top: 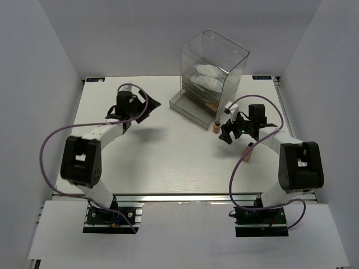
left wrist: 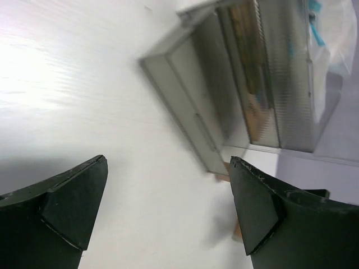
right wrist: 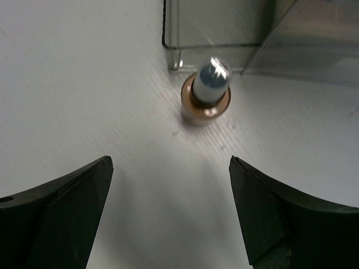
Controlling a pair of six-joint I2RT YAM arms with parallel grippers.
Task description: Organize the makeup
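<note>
Two tan foundation bottles (top: 216, 124) and one clear plastic box (top: 216, 53)

white table (top: 168, 162), plain grey walls (top: 39, 67)

White table (top: 168, 162): clear box (top: 216, 59) at far edge, right of centre, its grey drawer (top: 193, 106) pulled out. Upright foundation bottle (top: 216, 124) just beside drawer corner. Another tan bottle (top: 247, 152) nearer right edge.
</note>
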